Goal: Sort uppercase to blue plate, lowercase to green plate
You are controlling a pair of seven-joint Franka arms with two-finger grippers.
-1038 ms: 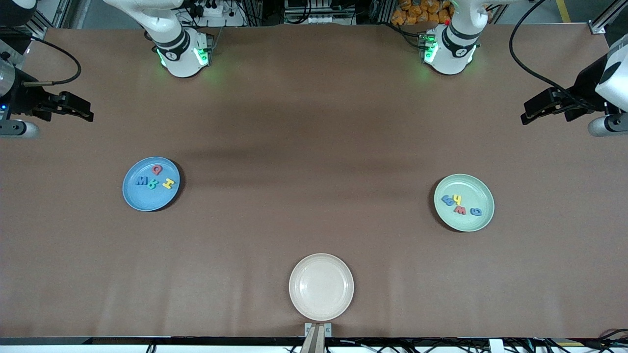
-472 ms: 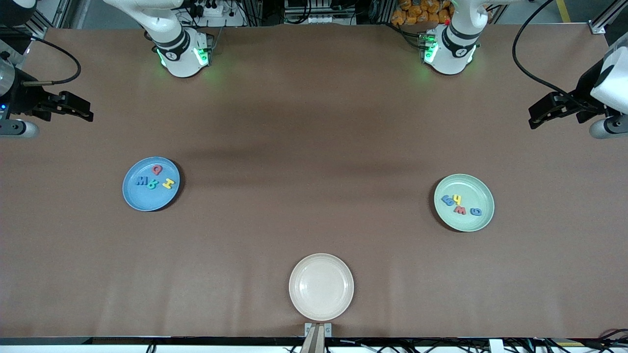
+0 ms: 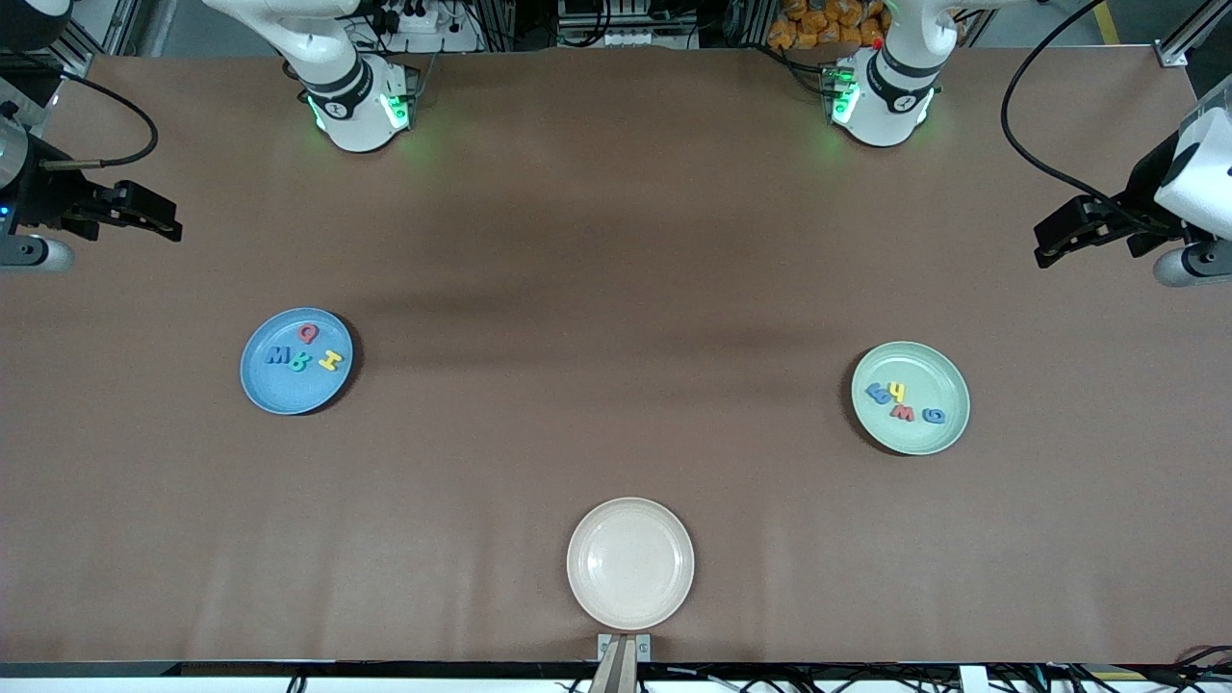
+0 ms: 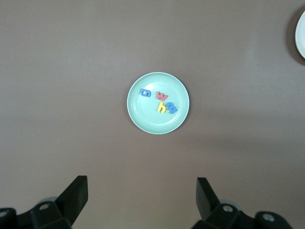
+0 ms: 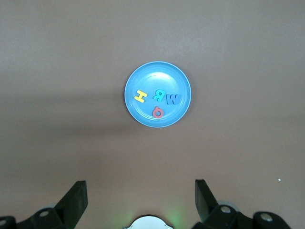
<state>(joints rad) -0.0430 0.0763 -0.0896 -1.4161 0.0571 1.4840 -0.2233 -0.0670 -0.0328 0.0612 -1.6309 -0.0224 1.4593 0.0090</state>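
Observation:
The blue plate (image 3: 289, 383) lies toward the right arm's end of the table and holds the red Q (image 3: 307, 334), blue M (image 3: 277, 355), teal R (image 3: 299, 363) and yellow H (image 3: 330, 361). It also shows in the right wrist view (image 5: 157, 76). The green plate (image 3: 938, 385) lies toward the left arm's end and holds the comb-shaped blue letter (image 3: 877, 392), yellow h (image 3: 897, 391), red m (image 3: 903, 413) and blue g (image 3: 934, 416). It also shows in the left wrist view (image 4: 147, 117). My left gripper (image 3: 1049, 241) is open and empty, high over the table's end. My right gripper (image 3: 159, 219) is open and empty, high over its end.
A cream plate (image 3: 630, 597) lies bare at the table edge nearest the front camera, midway between the arms; its rim shows in the left wrist view (image 4: 300, 38). The two arm bases (image 3: 361, 106) (image 3: 881, 96) stand along the edge farthest from the front camera.
My left gripper has shifted slightly over its end of the table. My right gripper has barely moved. The letters and plates have not moved.

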